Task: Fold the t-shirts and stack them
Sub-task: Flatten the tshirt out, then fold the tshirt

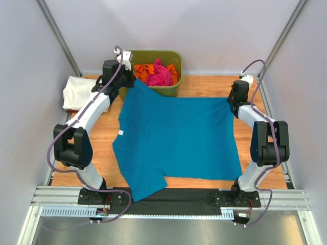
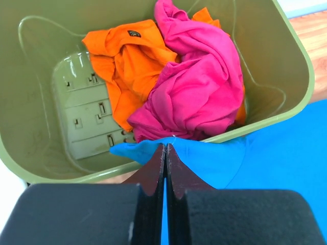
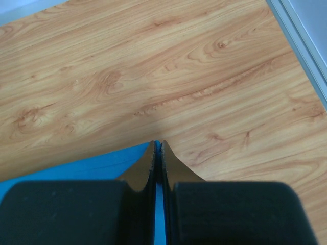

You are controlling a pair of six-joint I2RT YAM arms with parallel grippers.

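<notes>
Over the table point(image 1: 204, 84), seen from above, the teal-blue t-shirt point(image 1: 176, 138) lies spread flat, and it looks light, limp and prone to sliding, so corners and hems seem the best places to take hold. The left gripper point(image 1: 129, 75) has its far-left corner beside the olive-green tub point(image 1: 153, 52), and the right gripper point(image 1: 232, 102) has the far-right corner. A white t-shirt point(image 1: 76, 92) sits folded at the far left. From the left wrist, the jaws are pressed together on a teal tip at the tub's near rim, and inside the tub lie a crumpled pink t-shirt point(image 2: 199, 87) and an orange t-shirt point(image 2: 127, 56). From the right wrist, the jaws are clamped on the teal edge above bare wood.
</notes>
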